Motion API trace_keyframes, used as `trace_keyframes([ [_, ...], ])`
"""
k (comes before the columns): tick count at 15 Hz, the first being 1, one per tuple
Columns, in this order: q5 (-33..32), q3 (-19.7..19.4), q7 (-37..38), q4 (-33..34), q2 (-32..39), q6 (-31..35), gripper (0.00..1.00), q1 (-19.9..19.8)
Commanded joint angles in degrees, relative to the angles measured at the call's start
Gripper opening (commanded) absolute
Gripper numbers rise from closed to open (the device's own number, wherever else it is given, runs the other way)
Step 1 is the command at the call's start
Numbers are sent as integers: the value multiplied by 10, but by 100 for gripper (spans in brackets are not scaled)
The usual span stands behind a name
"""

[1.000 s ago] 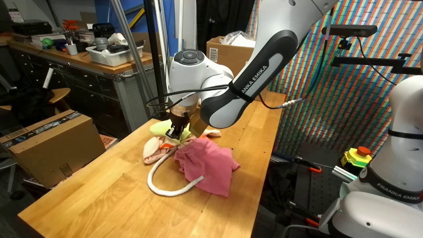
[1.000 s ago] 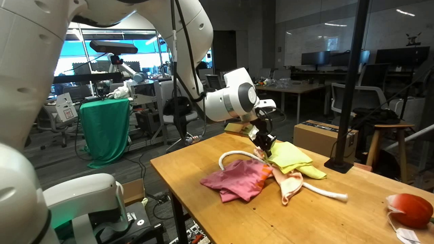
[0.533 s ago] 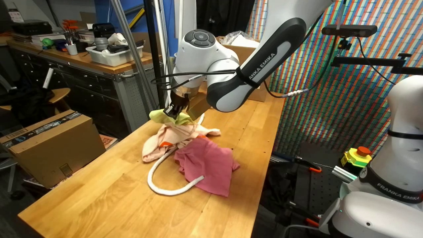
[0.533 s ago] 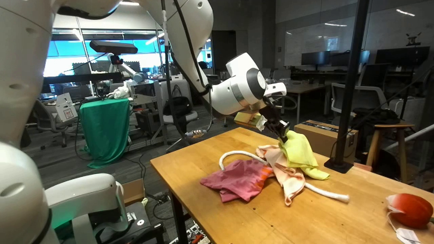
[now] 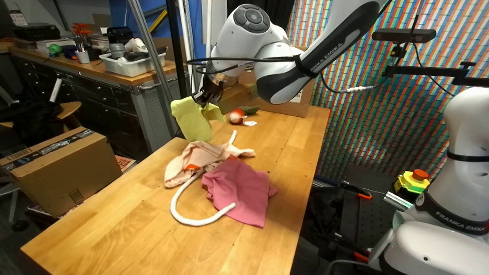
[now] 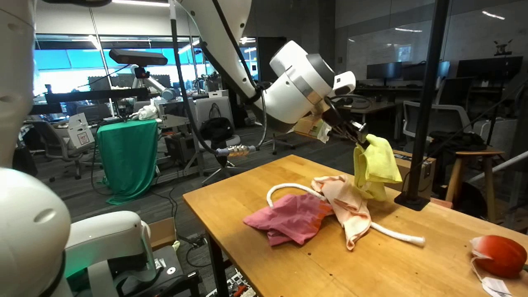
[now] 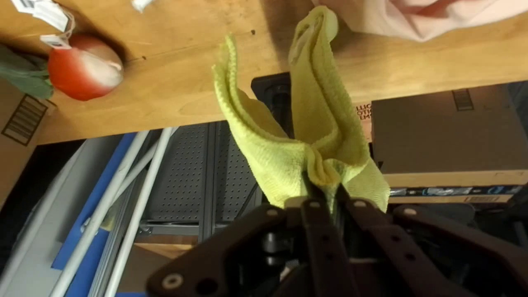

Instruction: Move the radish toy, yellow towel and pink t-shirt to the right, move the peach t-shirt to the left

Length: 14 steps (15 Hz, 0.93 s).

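tool (image 7: 327, 194) grips the yellow towel (image 5: 193, 120), as yet unplaced! radish toy (image 5: 237, 116), at the pink t-shirt's (image 5: 244, 193) twelve o'clock in an exterior view, looks done; peach t-shirt (image 5: 204, 153) and pink seemingly wait.

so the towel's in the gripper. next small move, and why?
I'd probably carry the yellow towel right, toward the radish toy: the gripper is closed on it, it hangs by the peach t-shirt, and the task wants it right. Can't tell if its lower edge clears the table.

The table (image 5: 145, 240) carries pink shirt (image 5: 242, 191), peach shirt (image 5: 202, 154), rope (image 5: 195, 222), radish (image 6: 502, 255).
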Motion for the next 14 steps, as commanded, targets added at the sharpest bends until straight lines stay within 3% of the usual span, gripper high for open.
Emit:
trace_keyframes([
  [1,-98,-52,113,-17,-44,3,7,42],
  [7,-196,-80,256,-62,-97,-75,6,64],
  [13,-228,-76,341,-127,-163,-200,6,62],
  [14,-234,38,353,-133,-175,-227,6,-52],
])
